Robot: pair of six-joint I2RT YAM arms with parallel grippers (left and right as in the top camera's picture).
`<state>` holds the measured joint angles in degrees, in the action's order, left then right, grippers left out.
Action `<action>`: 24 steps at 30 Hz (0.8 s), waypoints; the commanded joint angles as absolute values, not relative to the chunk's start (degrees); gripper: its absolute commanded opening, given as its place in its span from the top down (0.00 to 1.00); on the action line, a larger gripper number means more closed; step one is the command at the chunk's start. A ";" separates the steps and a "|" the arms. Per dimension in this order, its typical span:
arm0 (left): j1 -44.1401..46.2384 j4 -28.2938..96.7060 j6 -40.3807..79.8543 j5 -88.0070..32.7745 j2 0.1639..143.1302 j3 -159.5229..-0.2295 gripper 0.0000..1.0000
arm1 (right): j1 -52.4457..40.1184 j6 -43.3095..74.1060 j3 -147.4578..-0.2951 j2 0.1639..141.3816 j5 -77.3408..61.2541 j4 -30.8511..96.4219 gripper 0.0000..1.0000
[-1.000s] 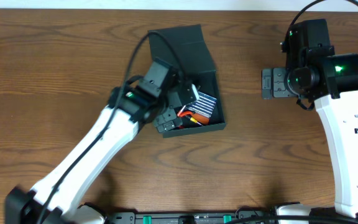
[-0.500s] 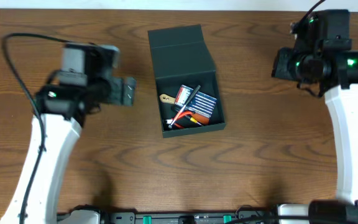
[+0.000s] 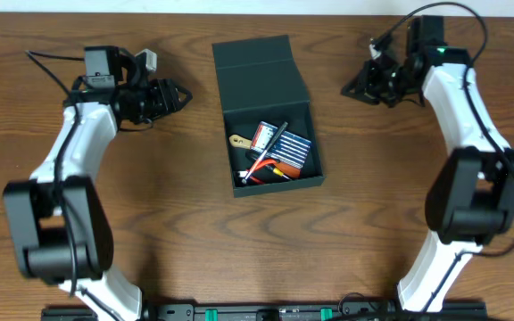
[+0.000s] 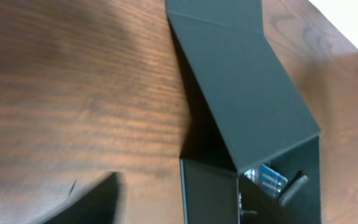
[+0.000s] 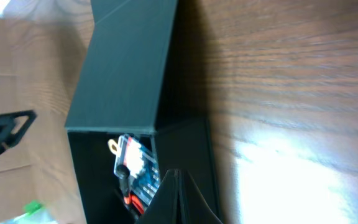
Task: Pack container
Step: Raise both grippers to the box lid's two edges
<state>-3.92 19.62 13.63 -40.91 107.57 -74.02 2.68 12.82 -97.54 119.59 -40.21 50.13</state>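
Note:
The container [image 3: 303, 114], a dark teal-grey box, sits mid-table with its flap lid [image 3: 257, 64] folded back toward the far edge. Inside lie a blue striped card [image 3: 294, 152], a red-and-white card [image 3: 262, 136], a black pen [image 3: 275, 135] and an orange tool [image 3: 270, 169]. My left gripper [image 3: 180, 94] hovers left of the lid and points at it. Both fingers show in the left wrist view, well off centre, so the jaws stand apart and empty. My right gripper [image 3: 353, 87] is right of the lid, its fingertips [image 5: 178, 177] pressed together on nothing.
The wooden table's far edge [image 3: 239, 11] runs close behind the lid. A black rail [image 3: 266, 312] lines the front edge. Both white arms reach in from the sides toward the back of the table.
My left arm has pulled out of the container and swung to the back left. The right arm has turned to point left at the lid, and its jaws have shut.

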 commanded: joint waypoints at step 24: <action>2.79 3.22 27.29 -51.27 124.77 -77.95 0.94 | 2.00 22.90 -97.58 136.86 -64.58 26.39 0.99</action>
<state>1.56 3.46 27.09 -50.52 124.14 -76.01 2.66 20.01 -97.49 136.46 -59.88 27.27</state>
